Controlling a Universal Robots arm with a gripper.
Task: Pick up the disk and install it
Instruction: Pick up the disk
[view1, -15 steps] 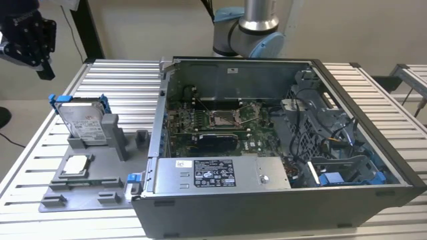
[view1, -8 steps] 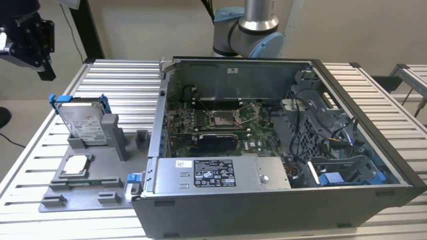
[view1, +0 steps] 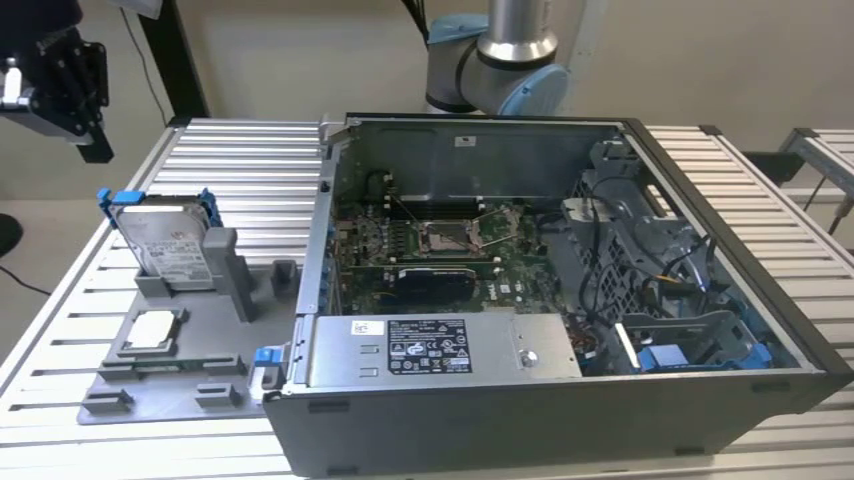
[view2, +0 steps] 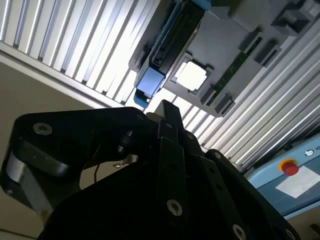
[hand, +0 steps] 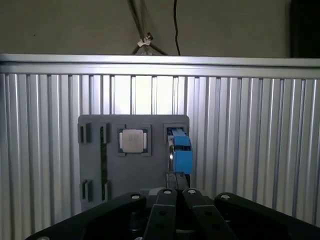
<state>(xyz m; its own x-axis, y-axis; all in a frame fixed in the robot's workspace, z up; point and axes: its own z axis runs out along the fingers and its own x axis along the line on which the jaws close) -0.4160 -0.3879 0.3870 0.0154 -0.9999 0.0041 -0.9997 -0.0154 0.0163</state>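
Observation:
The disk (view1: 166, 243) stands upright on its edge in a slot of the grey fixture plate (view1: 174, 385), on the exterior view's left, with blue rails at its top corners. My black gripper (view1: 91, 140) hangs well above and to the left of it, over the table's edge, and touches nothing. In both wrist views the disk shows edge-on, with its blue rail (hand: 180, 150) (view2: 150, 82) just beyond my gripper (hand: 177, 182) (view2: 167, 112). The fingers lie together, shut, with nothing between them.
The open computer case (view1: 641, 140) fills the middle and right of the slatted table (view1: 227, 150); a blue-clipped drive bay (view1: 667, 350) sits at its front right and a long grey box (view1: 441, 345) at its front. A small square chip (view1: 154, 328) (hand: 133, 140) rests on the fixture plate.

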